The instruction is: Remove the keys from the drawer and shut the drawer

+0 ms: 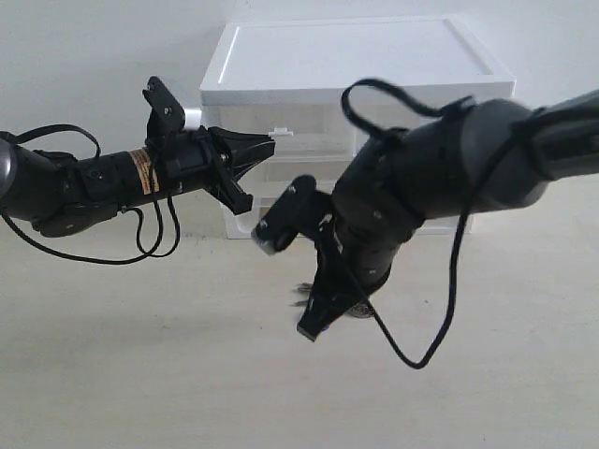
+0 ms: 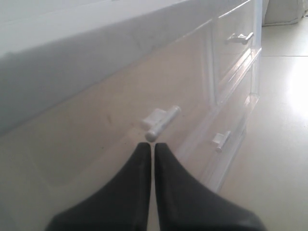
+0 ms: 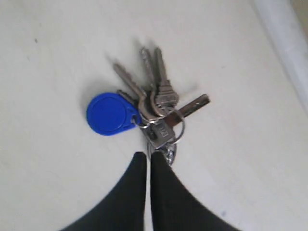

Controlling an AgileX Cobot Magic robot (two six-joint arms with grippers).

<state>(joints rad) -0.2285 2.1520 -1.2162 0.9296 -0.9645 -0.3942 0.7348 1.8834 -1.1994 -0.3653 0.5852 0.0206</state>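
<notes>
Keys (image 3: 144, 113) lie on the table (image 3: 57, 192), the closed right gripper (image 3: 148, 155) just beside them. Left gripper (image 2: 153, 144), closed, faces a handle (image 2: 161, 122).

Silver keys (image 3: 154, 103) with blue fob (image 3: 110, 114), white cabinet (image 1: 356, 56), clear colourless drawer (image 2: 233, 57) with white tab handle (image 2: 239, 37), matt black left gripper (image 2: 153, 147) and right gripper (image 3: 148, 156), yellow label band (image 1: 140, 171) on black left arm (image 1: 94, 178), plain cream tabletop (image 3: 57, 48), pale grey-white wall (image 1: 94, 47)

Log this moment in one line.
silver metal keys with round blue fob: on table | right gripper: shut, beside keys | left gripper: shut, beside white tab handle
</notes>
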